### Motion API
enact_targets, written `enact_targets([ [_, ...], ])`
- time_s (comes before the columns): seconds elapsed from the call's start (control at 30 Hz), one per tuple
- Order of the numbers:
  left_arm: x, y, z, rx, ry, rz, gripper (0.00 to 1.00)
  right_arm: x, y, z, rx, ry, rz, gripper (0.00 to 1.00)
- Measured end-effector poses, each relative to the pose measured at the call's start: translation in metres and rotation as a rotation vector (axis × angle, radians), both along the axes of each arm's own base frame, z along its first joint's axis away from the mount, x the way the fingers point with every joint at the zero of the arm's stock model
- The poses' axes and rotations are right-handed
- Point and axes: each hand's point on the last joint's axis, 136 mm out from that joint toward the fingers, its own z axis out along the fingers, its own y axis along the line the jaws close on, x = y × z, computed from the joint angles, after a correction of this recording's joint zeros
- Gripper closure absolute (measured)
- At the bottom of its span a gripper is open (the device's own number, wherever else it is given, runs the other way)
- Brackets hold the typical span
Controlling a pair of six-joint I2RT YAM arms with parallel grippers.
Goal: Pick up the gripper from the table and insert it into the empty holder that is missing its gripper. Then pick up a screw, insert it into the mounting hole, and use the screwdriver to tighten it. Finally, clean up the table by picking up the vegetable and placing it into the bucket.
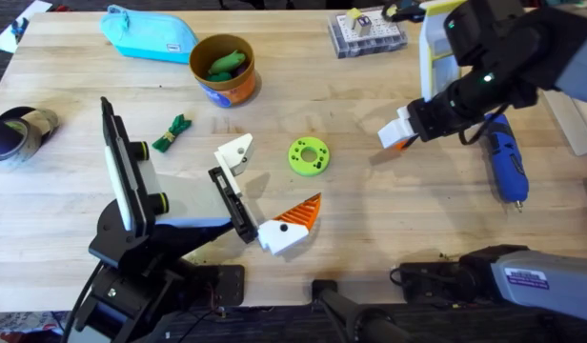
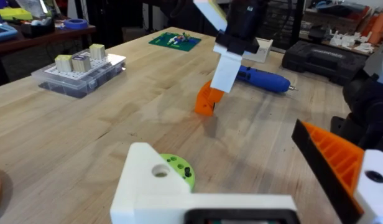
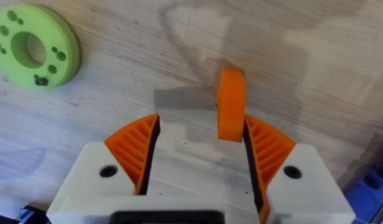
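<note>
- The table [image 1: 370, 191] is pale wood with a visible grain and a smooth, slightly shiny finish.
- The green disc [image 1: 309, 156] looks like matt plastic.
- The right gripper [image 3: 201, 149] has white plastic blocks, smooth and matt, with orange ribbed pads [image 3: 137, 146].
- The orange piece [image 3: 230, 103] beside one pad looks like smooth matt plastic.
- The screwdriver [image 1: 508, 162] has a glossy blue plastic body and a thin metal bit.
- The bucket [image 1: 224, 69] looks like paper, orange outside.
- The pouch [image 1: 149, 34] looks like light-blue cloth.

blue screwdriver [image 1: 507, 164], orange bucket [image 1: 223, 70], dark-green vegetable [image 1: 171, 132], lime-green disc [image 1: 309, 156]
</note>
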Motion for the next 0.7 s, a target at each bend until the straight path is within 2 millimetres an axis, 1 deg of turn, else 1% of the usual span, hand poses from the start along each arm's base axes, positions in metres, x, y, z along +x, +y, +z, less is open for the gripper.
enact_targets([
  [0.1, 0.001, 0.000, 0.001, 0.000, -0.001, 0.003, 0.009, -0.002, -0.001, -0.009, -0.009, 0.040, -0.002, 0.207],
  [0.43, 0.005, 0.003, 0.001, 0.001, -0.003, 0.032, 0.009, -0.006, -0.002, -0.017, -0.018, 0.088, -0.004, 0.207],
  [0.7, 0.005, 0.003, 0.001, 0.001, -0.003, 0.035, 0.009, 0.007, -0.001, -0.015, -0.015, 0.034, -0.014, 0.207],
])
